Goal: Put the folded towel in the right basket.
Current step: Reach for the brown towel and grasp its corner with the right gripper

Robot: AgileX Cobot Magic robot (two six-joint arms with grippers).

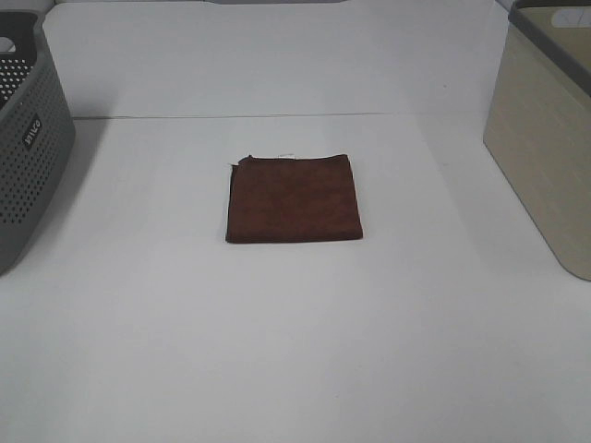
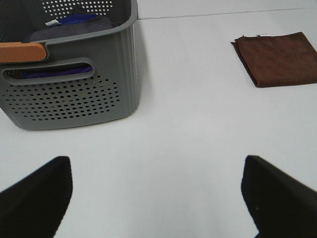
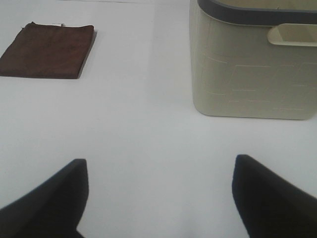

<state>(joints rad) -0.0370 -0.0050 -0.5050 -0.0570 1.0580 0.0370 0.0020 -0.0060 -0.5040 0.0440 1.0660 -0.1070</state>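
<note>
White worktop [image 1: 295,351] fills all three views, with a faint seam running across it behind the towel. Two baskets stand at its sides in the high view.

Beige basket [image 1: 545,157] on the right: tall solid walls, dark grey rim, partly cut off by the frame edge. The right wrist view shows a handle slot near its rim; its inside is hidden.

Grey basket [image 1: 28,157] on the left: perforated walls, a handle slot and a small logo on the side. In the left wrist view a purple cloth [image 2: 74,22] lies inside it, and an orange piece [image 2: 22,51] sits at its rim.

Folded towel [image 1: 294,198]: dark brown, roughly square, flat on the worktop mid-table, well apart from both baskets. A white tag [image 1: 286,155] pokes out at its far edge. Between the towel and the beige basket the views show only plain worktop.

Left end effector [image 2: 156,198]: dark fingers [image 2: 39,198] spread wide, nothing between them, above the worktop near the grey basket. The towel lies well ahead of it, off toward the centre.

Right end effector [image 3: 158,198]: fingers [image 3: 267,198] spread wide and gripping nothing, above the worktop with the beige basket close ahead. The towel lies further ahead, off toward the centre and well apart.

Neither arm shows in the high view.
</note>
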